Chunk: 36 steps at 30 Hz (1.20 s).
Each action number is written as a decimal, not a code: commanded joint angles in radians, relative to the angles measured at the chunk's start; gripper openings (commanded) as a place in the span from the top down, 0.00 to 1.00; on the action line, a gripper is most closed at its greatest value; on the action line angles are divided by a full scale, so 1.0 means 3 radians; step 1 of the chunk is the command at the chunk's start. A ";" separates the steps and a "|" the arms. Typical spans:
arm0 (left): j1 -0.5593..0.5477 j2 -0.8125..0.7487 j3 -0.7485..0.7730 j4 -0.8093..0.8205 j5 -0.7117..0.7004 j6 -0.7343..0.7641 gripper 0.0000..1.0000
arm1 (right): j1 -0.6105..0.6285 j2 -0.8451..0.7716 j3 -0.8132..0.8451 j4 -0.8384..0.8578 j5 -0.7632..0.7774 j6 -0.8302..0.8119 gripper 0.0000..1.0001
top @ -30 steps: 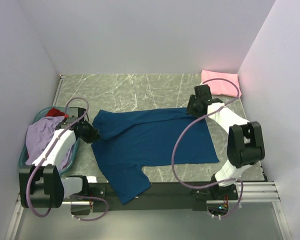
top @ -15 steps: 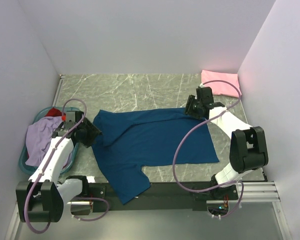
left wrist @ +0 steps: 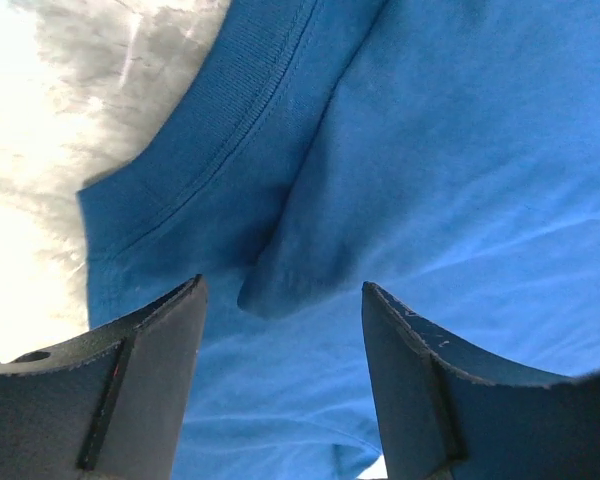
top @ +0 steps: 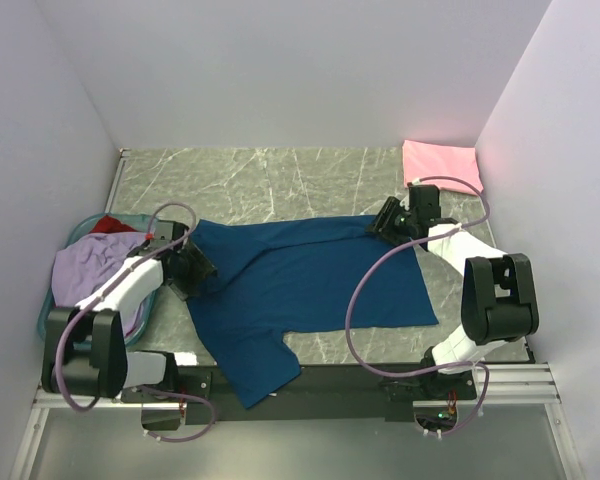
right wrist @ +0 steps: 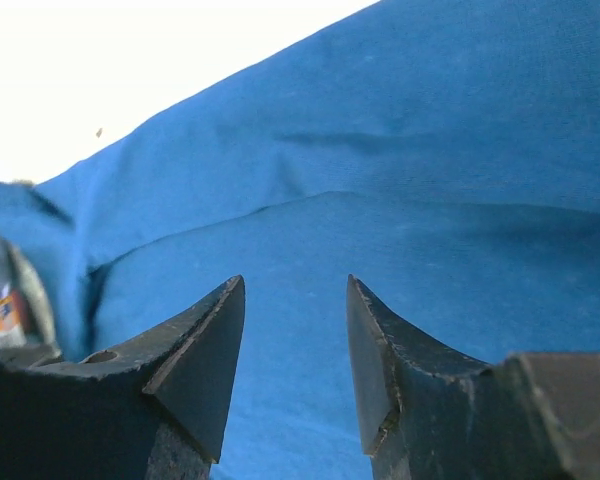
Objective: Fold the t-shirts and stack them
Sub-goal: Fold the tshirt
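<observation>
Overhead, navy t-shirt [top: 310, 285] spread out, wrist views alone show left gripper [left wrist: 282, 292], right gripper [right wrist: 294, 287] both parted

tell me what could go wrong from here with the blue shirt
1. The navy blue shirt has one end hanging past the near edge of the table; a pull could drag more of it off or skew the fold.
2. The left fingers stand open over a doubled flap by the collar, so closing may pinch extra layers and bunch it.
3. The right arm's cable crosses over the shirt and might catch the cloth.
</observation>
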 commanded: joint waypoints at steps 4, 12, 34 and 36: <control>-0.0103 0.0216 0.0056 0.0172 -0.0219 0.0059 0.33 | 0.0007 -0.0035 -0.0061 0.0309 -0.0248 0.0096 0.48; -0.0292 0.0328 0.0077 0.0249 -0.0147 0.0095 0.46 | 0.0012 0.0021 -0.0077 0.0340 -0.0223 0.0091 0.48; -0.0502 -0.0029 0.0976 -0.0180 -0.0025 0.0111 0.99 | -0.0514 0.0036 -0.0174 0.0299 0.0283 0.0418 0.49; -0.0502 -0.0050 0.1089 -0.0191 -0.0015 0.0105 0.99 | -0.0586 0.0067 -0.0189 0.0334 0.0314 0.0551 0.48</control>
